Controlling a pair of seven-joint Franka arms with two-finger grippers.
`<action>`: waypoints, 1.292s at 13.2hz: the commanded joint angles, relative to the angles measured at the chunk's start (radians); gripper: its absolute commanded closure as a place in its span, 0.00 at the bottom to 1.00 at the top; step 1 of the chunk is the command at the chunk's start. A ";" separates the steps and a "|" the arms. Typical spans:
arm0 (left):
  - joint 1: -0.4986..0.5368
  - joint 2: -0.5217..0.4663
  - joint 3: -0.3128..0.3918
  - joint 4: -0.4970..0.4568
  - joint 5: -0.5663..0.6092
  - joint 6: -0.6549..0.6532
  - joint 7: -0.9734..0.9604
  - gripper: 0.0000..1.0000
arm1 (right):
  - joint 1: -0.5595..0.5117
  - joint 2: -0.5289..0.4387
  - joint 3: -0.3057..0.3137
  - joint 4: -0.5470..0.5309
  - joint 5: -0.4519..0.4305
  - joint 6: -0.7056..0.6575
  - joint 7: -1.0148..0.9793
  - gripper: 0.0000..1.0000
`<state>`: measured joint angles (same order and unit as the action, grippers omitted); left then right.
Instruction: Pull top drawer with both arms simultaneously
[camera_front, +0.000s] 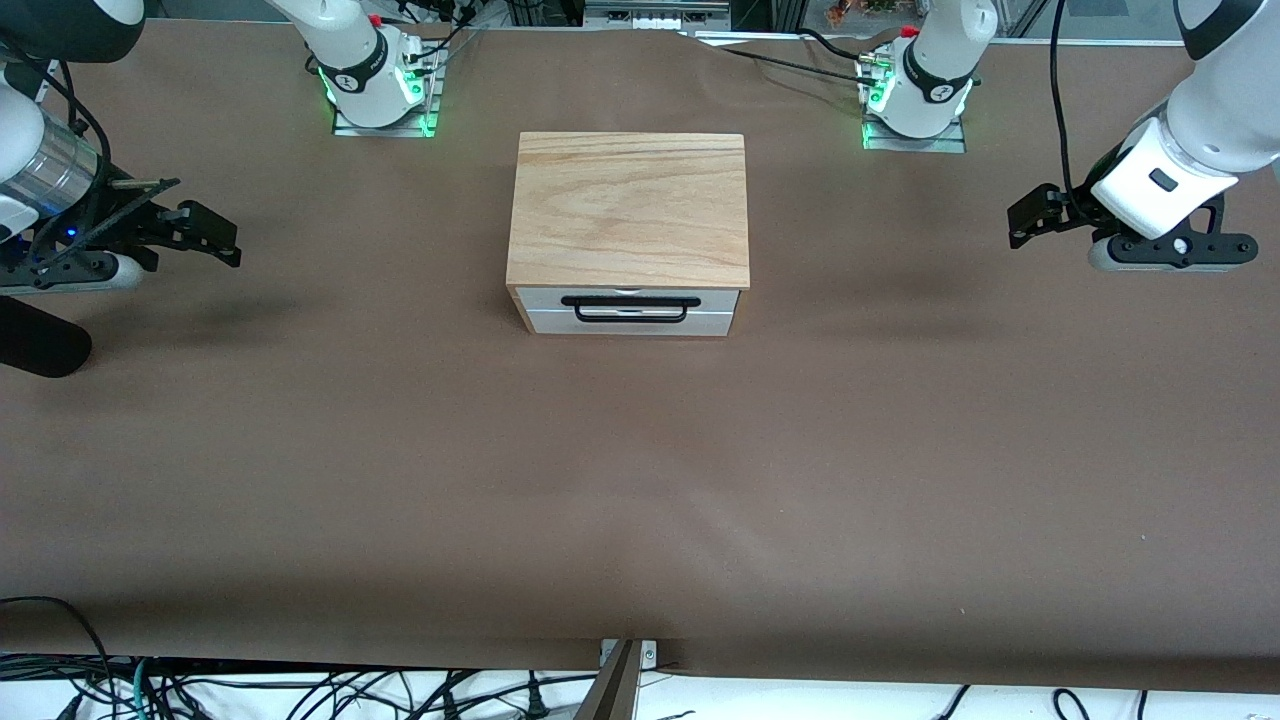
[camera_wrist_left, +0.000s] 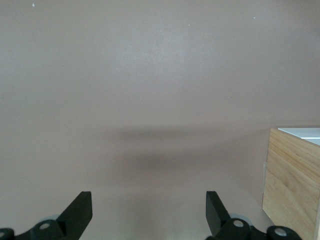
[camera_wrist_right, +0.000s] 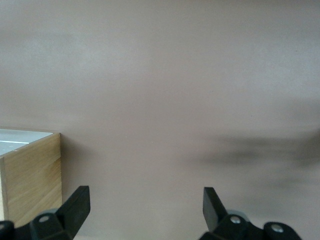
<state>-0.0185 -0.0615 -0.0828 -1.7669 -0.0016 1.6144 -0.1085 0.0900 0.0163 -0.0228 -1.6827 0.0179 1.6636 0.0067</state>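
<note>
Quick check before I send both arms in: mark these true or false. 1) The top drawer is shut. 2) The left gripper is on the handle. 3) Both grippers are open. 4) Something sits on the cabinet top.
1) True: the top drawer sits flush in the cabinet.
2) False: the left gripper hangs over bare table, off toward its own end, clear of the handle.
3) True: the left and the right gripper both stand open.
4) False: the cabinet's top is bare.
</note>
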 joint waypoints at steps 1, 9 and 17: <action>0.006 -0.004 0.002 0.006 0.003 0.002 0.024 0.00 | -0.009 -0.021 0.011 -0.014 -0.015 0.011 -0.001 0.00; 0.006 0.005 0.002 0.006 0.003 0.002 0.006 0.00 | -0.006 -0.009 0.010 -0.002 -0.013 0.001 -0.008 0.00; 0.006 0.035 0.000 0.004 0.000 0.008 0.023 0.00 | -0.007 0.001 0.010 0.011 -0.013 0.001 -0.008 0.00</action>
<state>-0.0181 -0.0422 -0.0793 -1.7690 -0.0016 1.6144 -0.1085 0.0905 0.0177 -0.0218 -1.6808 0.0169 1.6704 0.0065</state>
